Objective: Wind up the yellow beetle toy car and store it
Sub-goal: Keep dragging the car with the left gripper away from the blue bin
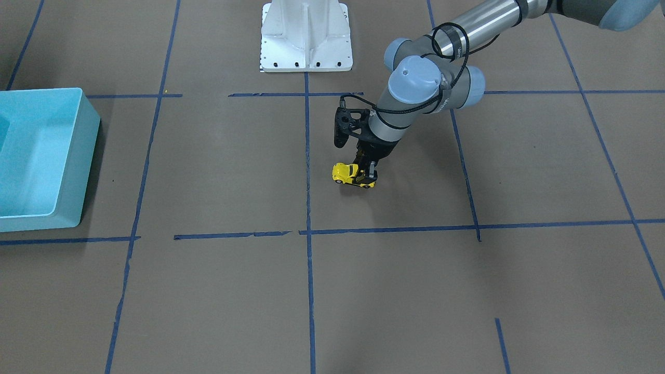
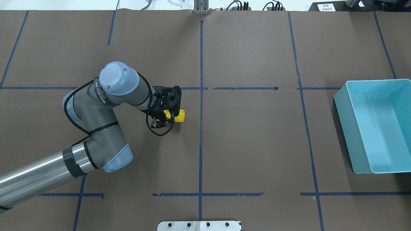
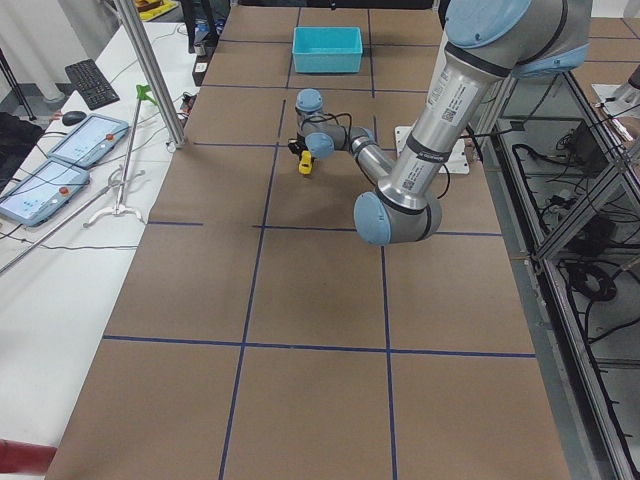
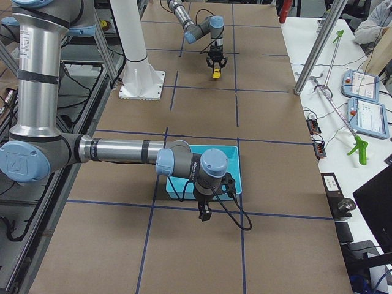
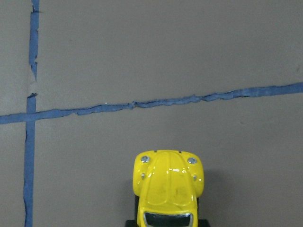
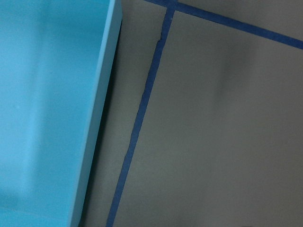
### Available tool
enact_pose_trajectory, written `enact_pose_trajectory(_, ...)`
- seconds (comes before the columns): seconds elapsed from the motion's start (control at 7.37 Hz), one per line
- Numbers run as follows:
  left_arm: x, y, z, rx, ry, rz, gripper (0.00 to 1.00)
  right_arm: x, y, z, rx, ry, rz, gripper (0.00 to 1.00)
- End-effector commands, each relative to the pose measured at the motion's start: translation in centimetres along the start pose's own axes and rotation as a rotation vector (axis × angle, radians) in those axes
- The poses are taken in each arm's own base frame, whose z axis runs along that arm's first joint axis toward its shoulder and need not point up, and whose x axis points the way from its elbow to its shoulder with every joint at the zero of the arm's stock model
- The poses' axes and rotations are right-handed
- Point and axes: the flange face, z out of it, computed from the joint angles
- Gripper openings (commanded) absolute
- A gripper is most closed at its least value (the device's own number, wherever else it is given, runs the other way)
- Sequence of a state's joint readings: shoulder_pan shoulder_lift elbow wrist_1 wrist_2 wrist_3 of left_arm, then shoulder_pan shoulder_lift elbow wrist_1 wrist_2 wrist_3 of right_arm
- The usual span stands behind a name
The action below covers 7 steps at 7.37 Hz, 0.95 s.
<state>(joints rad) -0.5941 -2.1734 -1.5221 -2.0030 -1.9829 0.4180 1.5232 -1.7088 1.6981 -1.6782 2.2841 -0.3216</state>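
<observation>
One left gripper (image 1: pixel 367 175) is pointed downward and clamped on the yellow beetle toy car (image 1: pixel 344 172), whose nose is seen ahead of it.

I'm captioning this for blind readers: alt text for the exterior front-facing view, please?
The left pincer grips a yellow beetle toy car standing on the brown, blue-taped table. A light blue bin sits at the view's left edge.

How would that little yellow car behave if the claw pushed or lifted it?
The yellow beetle toy car stands on small wheels, so a lengthwise push would probably roll it. Its glossy rounded body looks stiff and perhaps slippery to pinch. Tiny beside the left gripper, it is likely light.
</observation>
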Motion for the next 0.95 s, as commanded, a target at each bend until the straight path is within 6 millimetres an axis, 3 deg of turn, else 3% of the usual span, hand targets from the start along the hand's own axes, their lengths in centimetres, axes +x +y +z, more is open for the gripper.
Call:
enact_pose_trajectory(0.0,0.0,0.4,0.2,-0.005,0.002,-0.004,0.00,0.0,0.0,0.0,0.000,0.000,0.001,1.00)
enact_pose_trajectory(0.81,1.0,2.5,0.9,0.004,0.035,0.000,0.00,0.0,0.0,0.0,0.000,0.000,-0.001,1.00)
